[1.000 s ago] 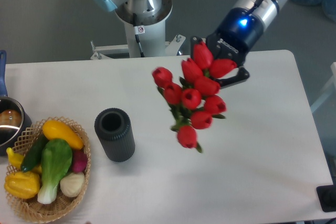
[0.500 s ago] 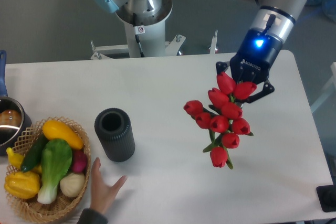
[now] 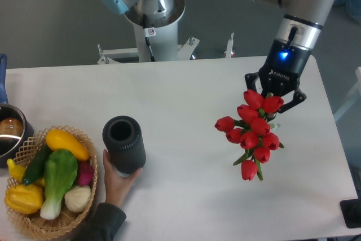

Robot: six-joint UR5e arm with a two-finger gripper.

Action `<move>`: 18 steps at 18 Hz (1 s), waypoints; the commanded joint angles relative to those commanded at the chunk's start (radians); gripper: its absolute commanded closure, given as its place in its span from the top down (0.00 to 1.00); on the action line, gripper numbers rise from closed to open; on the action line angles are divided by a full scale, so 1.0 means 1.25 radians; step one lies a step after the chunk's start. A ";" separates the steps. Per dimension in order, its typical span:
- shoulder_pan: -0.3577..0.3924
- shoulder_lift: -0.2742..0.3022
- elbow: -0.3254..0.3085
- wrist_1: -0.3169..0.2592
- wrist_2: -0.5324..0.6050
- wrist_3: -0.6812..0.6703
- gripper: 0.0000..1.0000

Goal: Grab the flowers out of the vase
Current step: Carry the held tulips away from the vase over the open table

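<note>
The flowers (image 3: 251, 132), a bunch of red tulips with green stems, hang over the right side of the white table, well clear of the vase. My gripper (image 3: 276, 92) is shut on the top of the bunch, its fingertips hidden among the blooms. The vase (image 3: 123, 144), dark grey and ribbed with a round open mouth, stands upright and empty at the left centre of the table. A person's hand (image 3: 119, 180) is holding the vase at its base.
A wicker basket (image 3: 29, 218) of vegetables sits at the front left corner. A metal pot (image 3: 10, 134) stands at the left edge. The arm's base (image 3: 148, 9) is behind the table's far edge. The person's sleeve (image 3: 98, 224) reaches in from the front.
My gripper has carried the flowers rightward and lower, away from the vase. A person's hand came in from the front and took hold of the vase's base.
</note>
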 joint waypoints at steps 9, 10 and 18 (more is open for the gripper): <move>-0.044 -0.068 0.021 0.000 0.200 -0.098 0.00; -0.045 -0.092 0.035 0.002 0.234 -0.102 0.00; -0.085 -0.163 0.150 -0.049 0.378 -0.137 0.00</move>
